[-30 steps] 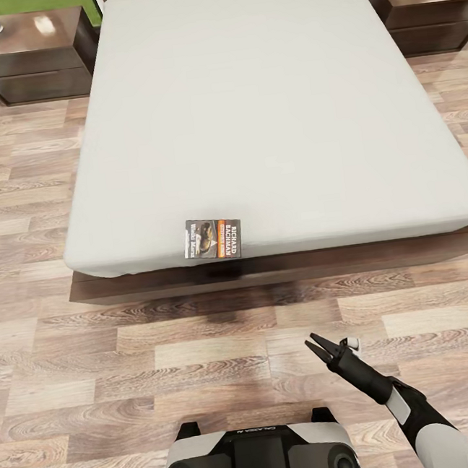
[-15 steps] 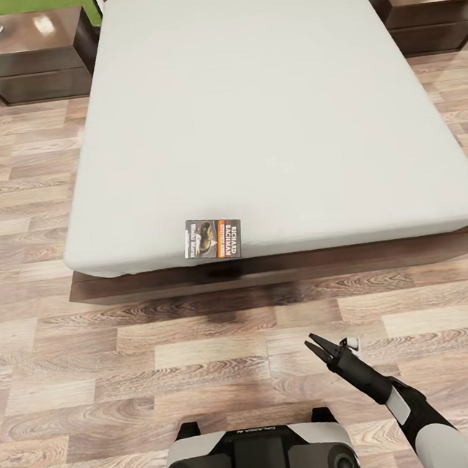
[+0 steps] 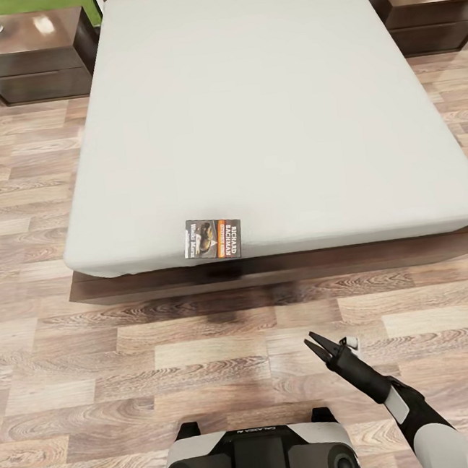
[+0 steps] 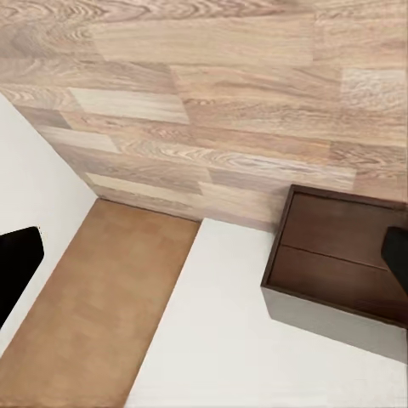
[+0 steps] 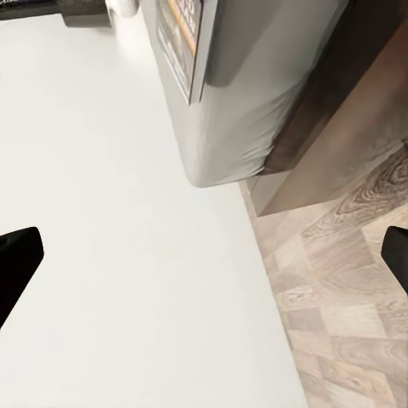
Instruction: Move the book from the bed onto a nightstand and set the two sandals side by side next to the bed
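Wood-plank floor point(image 3: 168, 358) surrounds the bed point(image 3: 271, 113); the book point(image 3: 214, 238) lies flat at the bed's near edge. Right gripper point(image 3: 326, 342) hovers released, well short of the bed.

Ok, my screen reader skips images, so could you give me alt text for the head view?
A book lies at the foot edge of a large grey bed, with the robot's open right gripper raised over the wood floor short of it. Dark nightstands stand at both far corners.
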Motion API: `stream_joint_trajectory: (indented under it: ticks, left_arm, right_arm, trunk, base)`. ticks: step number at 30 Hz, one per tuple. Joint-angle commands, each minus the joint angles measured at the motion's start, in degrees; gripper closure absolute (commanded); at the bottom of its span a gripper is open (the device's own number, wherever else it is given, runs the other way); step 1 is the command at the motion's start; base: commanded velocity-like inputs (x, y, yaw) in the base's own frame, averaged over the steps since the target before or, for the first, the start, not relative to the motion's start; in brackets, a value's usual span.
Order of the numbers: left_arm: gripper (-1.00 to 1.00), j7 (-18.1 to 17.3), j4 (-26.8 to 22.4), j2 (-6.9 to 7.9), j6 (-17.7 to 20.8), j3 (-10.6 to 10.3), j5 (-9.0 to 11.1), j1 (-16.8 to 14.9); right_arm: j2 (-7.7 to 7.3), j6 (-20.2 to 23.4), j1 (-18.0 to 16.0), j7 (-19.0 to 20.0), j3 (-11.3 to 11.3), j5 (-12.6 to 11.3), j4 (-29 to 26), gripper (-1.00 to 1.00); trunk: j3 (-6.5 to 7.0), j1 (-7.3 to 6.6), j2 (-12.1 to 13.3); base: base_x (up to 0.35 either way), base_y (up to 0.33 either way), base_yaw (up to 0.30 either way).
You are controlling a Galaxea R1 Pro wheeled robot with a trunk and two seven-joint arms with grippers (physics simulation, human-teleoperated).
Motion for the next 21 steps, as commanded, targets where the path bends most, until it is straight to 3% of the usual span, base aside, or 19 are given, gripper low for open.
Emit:
stream_joint_trajectory:
  ticks: [1, 6, 10, 16, 18, 21]
  left_arm:
    - [-1.00, 0.0, 0.1, -0.01, 0.6, -0.5, 0.4, 0.2]
    - [-1.00, -0.3, 0.1, 0.02, 2.5, -0.5, 0.3, 0.8]
    - [-1.00, -0.4, 0.1, -0.03, 3.3, -0.6, 0.3, 1.0]
    - [-1.00, -0.2, 0.0, -0.37, 3.7, -0.6, 0.3, 1.1]
    - [-1.00, 0.0, 0.0, -0.53, 3.7, -0.7, 0.3, 1.1]
    - [-1.00, 0.0, 0.0, -0.58, 3.7, -0.6, 0.3, 1.1]
  right_arm:
    - [0.11, 0.6, 0.0, 0.2, -0.2, 0.0, 0.0, -1.00]
    - [1.00, 0.7, -0.2, 0.2, -0.3, -0.5, 0.0, -1.00]
    - [1.85, 0.8, -0.3, 0.2, -0.3, -2.6, 0.1, -1.00]
    - [4.28, 0.9, -1.0, -0.1, -0.2, -4.9, 0.1, -1.00]
    - [6.02, 0.9, -2.6, -1.7, -0.1, -5.5, 0.1, -1.00]
    - [6.79, 0.9, -3.5, -2.9, -0.2, -5.9, 0.1, -1.00]
  trunk:
    - [-0.02, 0.00, 0.0]
    - [-0.02, 0.00, 0.0]
    - [-0.02, 0.00, 0.0]
    - [-0.02, 0.00, 0.0]
    - [-0.02, 0.00, 0.0]
    - [-0.02, 0.00, 0.0]
  base:
    - [0.000, 0.000, 0.000]
    - [0.000, 0.000, 0.000]
    - [0.000, 0.000, 0.000]
    - [0.000, 0.000, 0.000]
    - [0.000, 0.000, 0.000]
    - [0.000, 0.000, 0.000]
